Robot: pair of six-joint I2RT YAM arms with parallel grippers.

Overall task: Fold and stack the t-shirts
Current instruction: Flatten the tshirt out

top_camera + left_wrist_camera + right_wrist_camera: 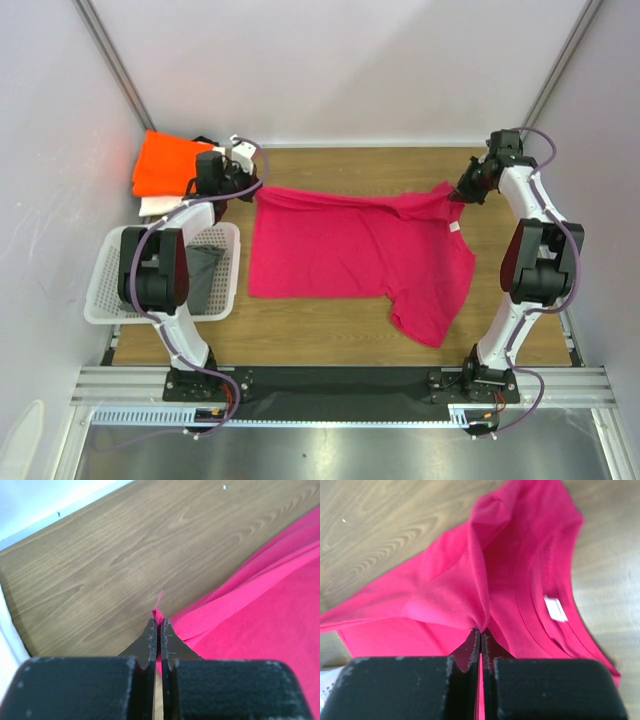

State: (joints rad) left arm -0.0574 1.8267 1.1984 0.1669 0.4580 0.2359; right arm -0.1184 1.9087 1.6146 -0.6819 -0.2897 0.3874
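The magenta-pink t-shirt (pixel 350 255) lies spread across the middle of the wooden table, one sleeve hanging toward the front right. My left gripper (pixel 252 192) is shut on its far left corner, seen pinched in the left wrist view (pixel 159 622). My right gripper (pixel 458 197) is shut on its far right edge near the collar, the cloth (pixel 470 580) bunched at the tips (pixel 481 630). The orange t-shirt (pixel 168 163) lies folded at the far left on top of the white t-shirt (pixel 160 205).
A white lattice basket (pixel 110 285) stands at the left front with grey cloth (pixel 205 270) in it. White walls close the table at the back and sides. A white label (pixel 555 608) shows inside the pink collar.
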